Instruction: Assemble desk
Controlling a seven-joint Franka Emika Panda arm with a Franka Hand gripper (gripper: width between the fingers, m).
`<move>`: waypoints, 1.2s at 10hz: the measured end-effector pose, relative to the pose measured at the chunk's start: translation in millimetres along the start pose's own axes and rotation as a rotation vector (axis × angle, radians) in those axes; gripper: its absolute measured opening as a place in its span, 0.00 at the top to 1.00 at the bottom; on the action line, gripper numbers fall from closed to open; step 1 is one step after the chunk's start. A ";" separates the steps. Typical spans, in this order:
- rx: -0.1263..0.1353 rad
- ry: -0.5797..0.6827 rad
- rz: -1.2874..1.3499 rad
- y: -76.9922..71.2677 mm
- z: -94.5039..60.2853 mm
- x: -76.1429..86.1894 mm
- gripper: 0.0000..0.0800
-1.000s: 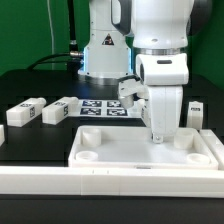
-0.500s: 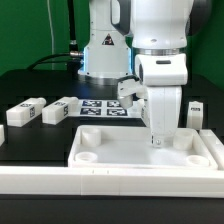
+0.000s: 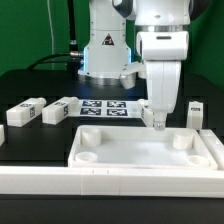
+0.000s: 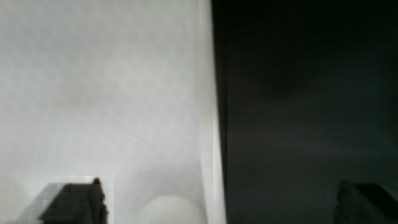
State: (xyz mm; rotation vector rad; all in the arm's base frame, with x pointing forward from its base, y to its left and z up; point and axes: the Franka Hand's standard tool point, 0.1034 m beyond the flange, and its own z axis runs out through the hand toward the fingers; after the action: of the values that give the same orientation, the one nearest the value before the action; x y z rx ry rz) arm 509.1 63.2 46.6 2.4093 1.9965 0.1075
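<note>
White plastic tabletop (image 3: pixel 140 152) lies flat on the black table (image 3: pixel 30 150), close to the table's front edge. Its raised rim faces up, and a round socket (image 3: pixel 86 157) shows in its corner on the exterior view's left. Just in front of it, a long white rail (image 3: pixel 110 183) runs along the table's front edge.

The gripper (image 3: pixel 155 120) hangs straight down from the arm (image 3: pixel 163 60) over the tabletop's far rim, toward the exterior view's right. Its tips are at or just above that rim, and I cannot tell whether they touch it. In the wrist view the fingertips (image 4: pixel 75 203) stand wide apart with the jaws released. Below them the white tabletop (image 4: pixel 107 100) fills one half of the picture and the dark table (image 4: pixel 302 100) fills the other, with the rim's straight edge running between the two tips.

Toward the table's edge on the exterior view's left, an outer leg (image 3: pixel 25 113) and an inner leg (image 3: pixel 58 111) lie on their sides. Both carry tags and sit near each other, apart from the tabletop. A third leg (image 3: pixel 195 112) sits beyond the tabletop's far corner on the exterior view's right. The marker board (image 3: pixel 105 107) lies flat behind the tabletop, between the inner leg and the gripper.
</note>
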 end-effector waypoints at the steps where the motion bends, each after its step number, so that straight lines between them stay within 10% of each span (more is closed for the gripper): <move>1: -0.013 0.002 0.048 -2.6 -8.6 4.7 0.19; 12: -0.029 0.033 0.637 -16.9 -15.6 31.3 0.19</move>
State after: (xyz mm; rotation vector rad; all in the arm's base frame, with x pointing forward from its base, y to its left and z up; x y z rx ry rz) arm 497.4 96.5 62.8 2.9302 1.1482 0.1757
